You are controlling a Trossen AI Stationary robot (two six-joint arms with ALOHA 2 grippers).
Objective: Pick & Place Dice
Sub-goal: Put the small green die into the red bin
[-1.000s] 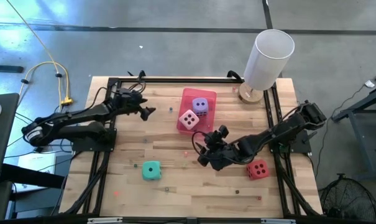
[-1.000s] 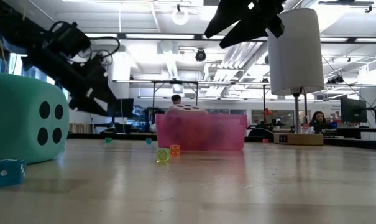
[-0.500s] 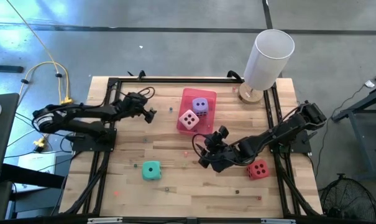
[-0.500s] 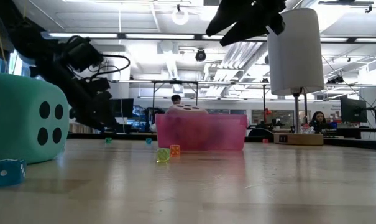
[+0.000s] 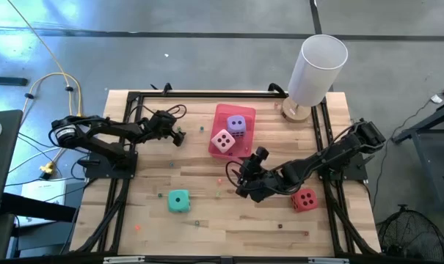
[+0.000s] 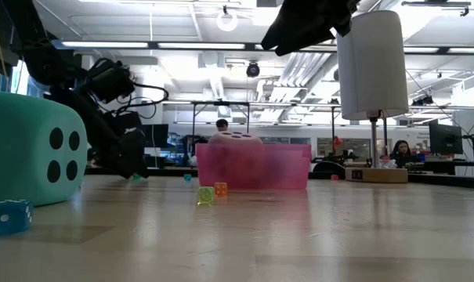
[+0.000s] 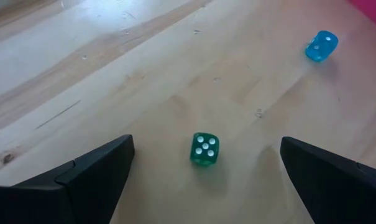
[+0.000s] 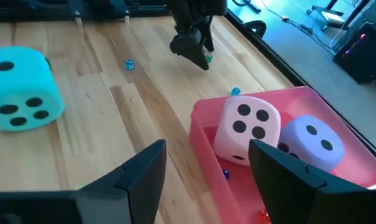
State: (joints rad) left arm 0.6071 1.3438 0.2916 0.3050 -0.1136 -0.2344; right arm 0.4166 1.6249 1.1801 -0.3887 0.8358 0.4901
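While flat, teal die (image 5: 179, 200), 4 sideways.

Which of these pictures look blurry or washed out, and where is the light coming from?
Low view: ceiling lamps glare bright, the teal die close by looks soft and the pink tray hazy. Left wrist view: the small green die is sharp and casts a faint shadow. High view: evenly lit, with pale glare on the floor beyond the table.

Even, bright overhead light from ceiling lamps (image 6: 227, 21); soft faint shadows under the left gripper (image 7: 206, 180), whose fingers blur at the frame edge; low-view foreground tabletop (image 6: 299, 235) defocused.
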